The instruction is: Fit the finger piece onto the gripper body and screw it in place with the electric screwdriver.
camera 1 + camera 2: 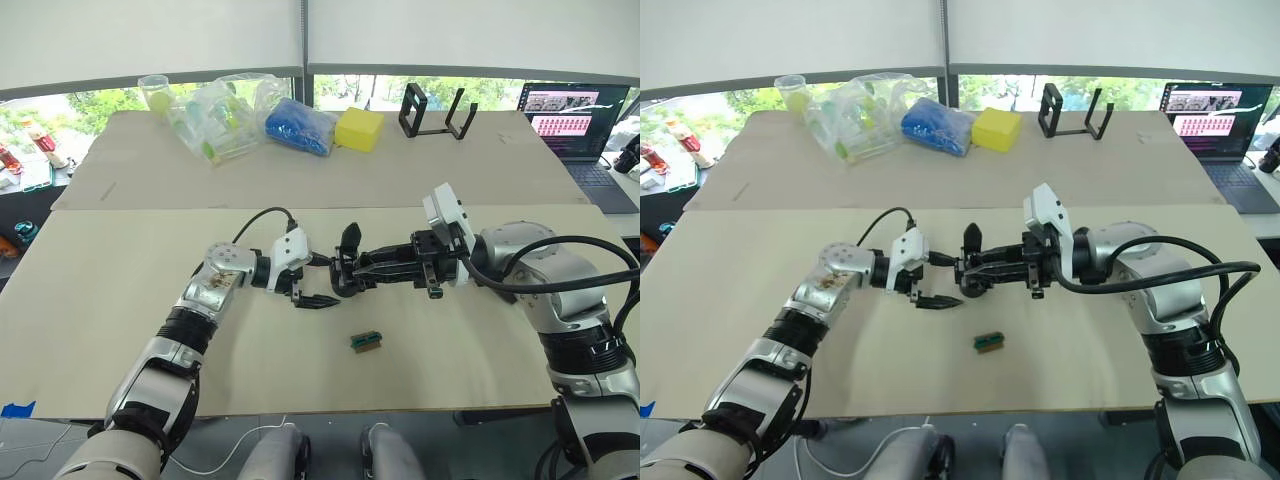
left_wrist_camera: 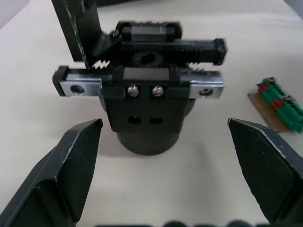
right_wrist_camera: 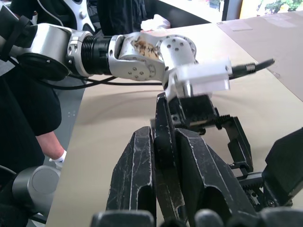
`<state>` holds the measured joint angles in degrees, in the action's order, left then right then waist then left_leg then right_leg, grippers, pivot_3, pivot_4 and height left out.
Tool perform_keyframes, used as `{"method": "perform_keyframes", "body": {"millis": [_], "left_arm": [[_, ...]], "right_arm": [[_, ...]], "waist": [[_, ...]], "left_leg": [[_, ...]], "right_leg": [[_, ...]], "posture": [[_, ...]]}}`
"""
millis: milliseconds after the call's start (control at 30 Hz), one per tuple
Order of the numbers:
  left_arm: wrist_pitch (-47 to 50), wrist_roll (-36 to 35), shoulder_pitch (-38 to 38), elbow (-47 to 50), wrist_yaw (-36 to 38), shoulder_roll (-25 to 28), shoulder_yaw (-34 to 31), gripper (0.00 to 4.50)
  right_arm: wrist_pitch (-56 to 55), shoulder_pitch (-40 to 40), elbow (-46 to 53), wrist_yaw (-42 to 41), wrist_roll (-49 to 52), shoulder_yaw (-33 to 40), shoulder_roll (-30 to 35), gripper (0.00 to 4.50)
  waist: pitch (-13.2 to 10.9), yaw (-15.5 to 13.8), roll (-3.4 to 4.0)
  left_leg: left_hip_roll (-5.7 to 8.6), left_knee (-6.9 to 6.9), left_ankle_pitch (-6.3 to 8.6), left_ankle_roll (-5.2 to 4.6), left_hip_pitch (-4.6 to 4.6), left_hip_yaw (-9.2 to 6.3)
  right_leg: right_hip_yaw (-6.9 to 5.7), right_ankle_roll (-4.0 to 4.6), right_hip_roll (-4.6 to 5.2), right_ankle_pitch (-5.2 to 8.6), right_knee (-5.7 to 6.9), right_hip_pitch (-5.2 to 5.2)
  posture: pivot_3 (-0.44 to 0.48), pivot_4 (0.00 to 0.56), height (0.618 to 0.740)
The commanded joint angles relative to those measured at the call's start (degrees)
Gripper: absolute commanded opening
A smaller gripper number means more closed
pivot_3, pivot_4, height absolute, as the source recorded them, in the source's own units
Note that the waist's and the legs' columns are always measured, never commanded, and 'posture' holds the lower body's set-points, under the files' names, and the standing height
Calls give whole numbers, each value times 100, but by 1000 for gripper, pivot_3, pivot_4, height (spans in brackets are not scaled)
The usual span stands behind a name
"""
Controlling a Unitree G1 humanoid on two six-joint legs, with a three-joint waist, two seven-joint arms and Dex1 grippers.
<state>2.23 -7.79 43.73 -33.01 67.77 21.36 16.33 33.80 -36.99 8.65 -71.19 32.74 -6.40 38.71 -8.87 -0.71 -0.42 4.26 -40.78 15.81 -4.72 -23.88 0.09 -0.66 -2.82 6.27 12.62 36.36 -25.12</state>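
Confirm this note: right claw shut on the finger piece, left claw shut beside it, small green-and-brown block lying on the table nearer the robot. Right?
One error: the left claw is open, its fingers spread wide in the left wrist view. The right claw is shut on the finger piece, and the green-and-brown block lies nearer the robot.

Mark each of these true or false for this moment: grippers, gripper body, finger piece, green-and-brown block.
1. The left gripper is open. True.
2. The right gripper holds the green-and-brown block. False: the block lies loose on the table, nearer the robot.
3. The gripper body stands on the table in front of the open left fingers. True.
4. The right fingers are shut on a flat black piece, apparently the finger piece. True.
5. The laptop is closed. False: its screen is lit.
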Motion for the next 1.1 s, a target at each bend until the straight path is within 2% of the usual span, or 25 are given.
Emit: {"method": "perform_keyframes", "body": {"millis": [33, 400, 500, 600, 733, 1100], "left_arm": [[-191, 136, 168, -251, -244, -198, -97, 4500], [-499, 270, 276, -710, -296, -588, -114, 4500], [-720, 312, 349, -992, -281, -657, -138, 3620], [-927, 422, 397, -1249, -285, -696, -122, 2290], [-1199, 570, 423, -1489, -241, -717, -62, 2281], [-1369, 657, 507, -1694, -124, -760, -139, 2281]], "right_arm": [[-54, -33, 184, 53, 73, 145, -26, 312], [-241, 48, 62, 137, -24, 121, -132, 312], [-586, 61, -86, 102, -185, 59, -242, 312], [-1063, 25, -377, 57, -411, -9, -432, 312], [-1736, -85, -958, -186, -792, -205, -631, 312], [-2262, -516, -1993, -650, -1086, -403, -1064, 312]], "waist": [[0, -5, 0], [0, -3, -1], [0, -1, -1], [1, -4, -2], [1, -5, -2], [1, 1, -2]], "left_leg": [[0, 0, 0, 0, 0, 0], [1, -3, 1, -2, 0, 0], [1, -3, 1, -2, 0, 0], [1, -4, 1, -2, 0, 0], [3, -5, 1, -2, 0, 1], [5, -9, 0, -2, 1, -1]], "right_leg": [[0, 0, 0, 0, 0, 0], [0, 0, 5, 0, 38, 0], [-1, 0, 4, 0, 38, -2], [-4, 0, 3, 0, 39, -2], [-5, 0, 1, 0, 42, 0], [-9, 0, 0, 0, 52, 1]], "posture": [[0, 150, 740], [0, 150, 740], [0, 150, 740], [0, 150, 740], [0, 150, 740], [0, 150, 740]]}}
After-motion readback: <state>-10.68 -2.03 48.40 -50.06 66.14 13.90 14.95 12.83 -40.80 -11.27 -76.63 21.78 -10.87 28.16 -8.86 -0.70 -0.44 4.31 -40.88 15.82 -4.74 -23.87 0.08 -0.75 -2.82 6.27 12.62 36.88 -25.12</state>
